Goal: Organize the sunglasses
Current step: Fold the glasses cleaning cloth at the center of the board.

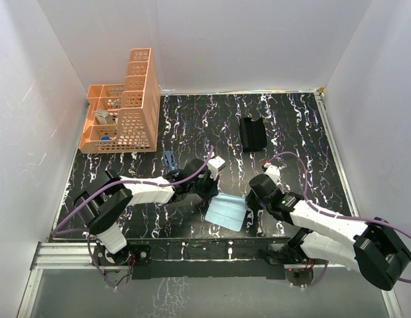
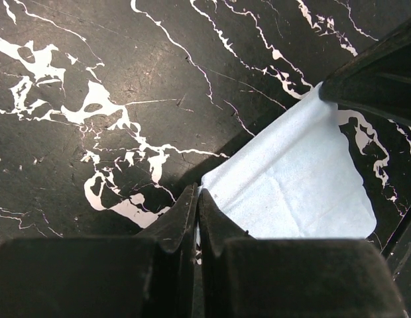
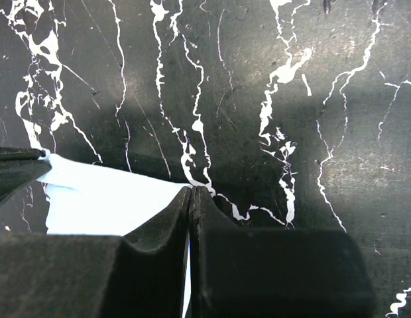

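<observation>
The dark blue folded sunglasses (image 1: 170,161) lie on the table just behind my left arm, held by neither gripper. The black glasses case (image 1: 253,133) lies open at the back right. A light blue cloth (image 1: 227,212) hangs between my two grippers near the front centre. My left gripper (image 1: 215,193) is shut on the cloth's left corner, as the left wrist view shows (image 2: 197,193), with the cloth (image 2: 292,185) spreading to its right. My right gripper (image 1: 249,200) is shut on the opposite corner, as the right wrist view shows (image 3: 192,191), with the cloth (image 3: 106,202) to its left.
An orange mesh organizer (image 1: 126,106) with several compartments stands at the back left. White walls enclose the black marbled table (image 1: 298,132) on three sides. My right gripper's fingers (image 2: 381,73) show in the left wrist view's top right corner.
</observation>
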{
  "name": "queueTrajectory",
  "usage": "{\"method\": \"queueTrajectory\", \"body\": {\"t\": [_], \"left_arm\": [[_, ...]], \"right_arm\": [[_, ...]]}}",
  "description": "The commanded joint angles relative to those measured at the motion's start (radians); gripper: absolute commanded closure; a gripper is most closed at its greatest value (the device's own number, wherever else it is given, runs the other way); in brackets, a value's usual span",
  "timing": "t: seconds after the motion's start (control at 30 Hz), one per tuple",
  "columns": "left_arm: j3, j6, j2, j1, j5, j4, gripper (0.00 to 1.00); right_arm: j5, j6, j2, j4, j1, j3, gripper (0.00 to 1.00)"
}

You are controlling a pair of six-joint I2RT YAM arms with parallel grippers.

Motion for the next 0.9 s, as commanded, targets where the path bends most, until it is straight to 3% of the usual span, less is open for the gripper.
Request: {"method": "queueTrajectory", "body": {"t": [0.0,0.43,0.87], "left_arm": [[-0.012,0.001,-0.064,-0.007,-0.007,0.003,1.0],[-0.043,-0.005,-0.108,-0.018,-0.02,-0.006,1.0],[-0.081,-0.013,-0.146,-0.039,-0.035,-0.017,1.0]], "right_arm": [[0.01,-0.013,-0.008,-0.005,0.024,0.05,1.0],[0.076,0.051,0.003,-0.043,0.153,0.077,1.0],[0.109,0.1,-0.054,-0.093,0.203,0.063,1.0]]}}
